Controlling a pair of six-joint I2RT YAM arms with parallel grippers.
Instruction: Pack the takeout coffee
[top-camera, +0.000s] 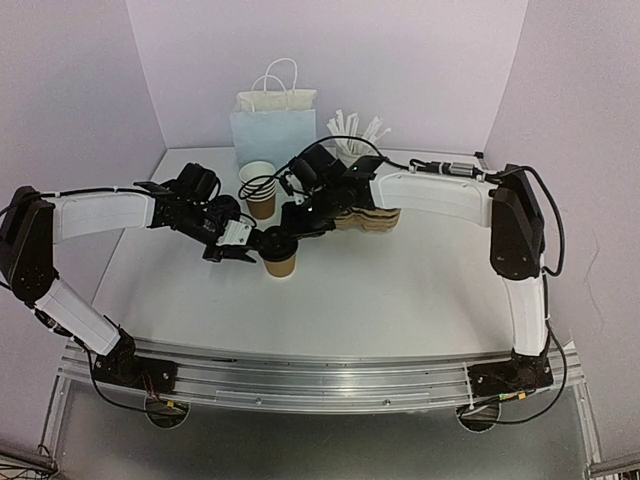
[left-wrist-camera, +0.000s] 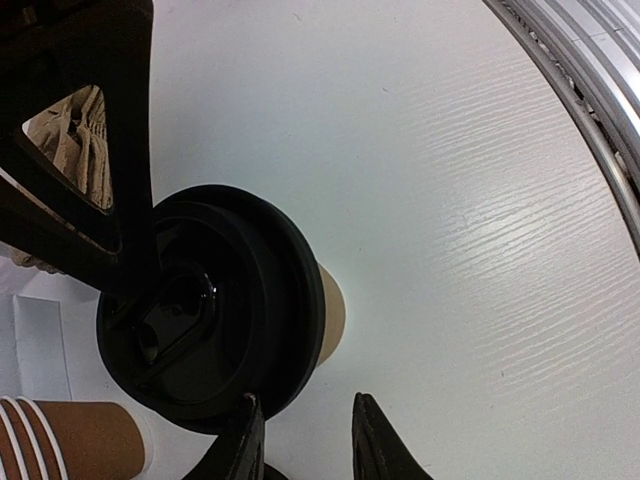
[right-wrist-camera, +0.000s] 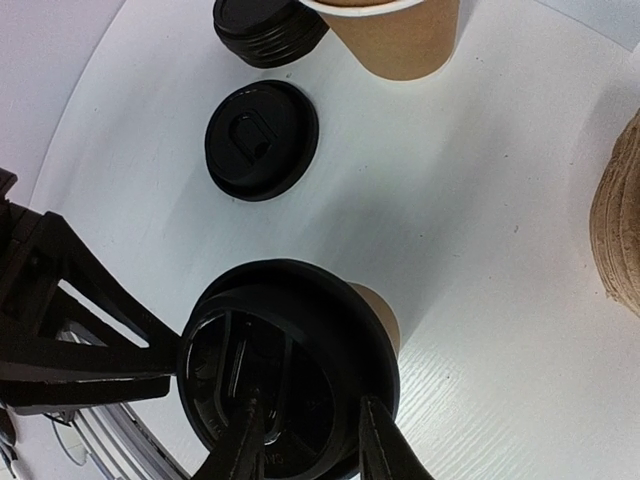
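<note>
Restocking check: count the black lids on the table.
At least 4. One lid sits on the kraft cup; one loose lid lies flat beyond it; a stack of lids farther on holds two or more. Others may be hidden.

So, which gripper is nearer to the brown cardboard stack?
Right. The right gripper is over the lidded cup, beside the brown cardboard stack; the left gripper is on the cup's other side, farther from the stack.
</note>
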